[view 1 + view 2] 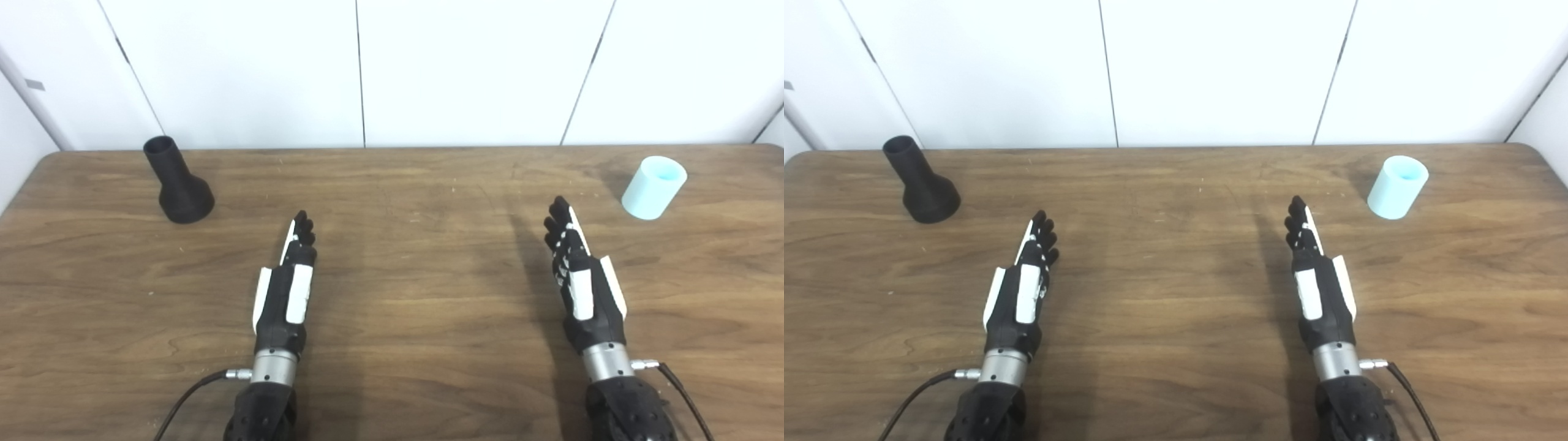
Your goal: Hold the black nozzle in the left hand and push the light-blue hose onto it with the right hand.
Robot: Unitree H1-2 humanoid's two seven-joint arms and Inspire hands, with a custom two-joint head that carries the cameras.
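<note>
Brown wood table [392, 380], white wall behind, black nozzle [178, 181] far left, light-blue hose [653, 187] far right, left hand [286, 288] and right hand [582, 275] flat, fingers straight, holding nothing

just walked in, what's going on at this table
Nothing is being handled yet. The left hand and right hand are both held out flat over the table, holding nothing. The black nozzle stands far left, the light-blue hose far right, both untouched.
</note>
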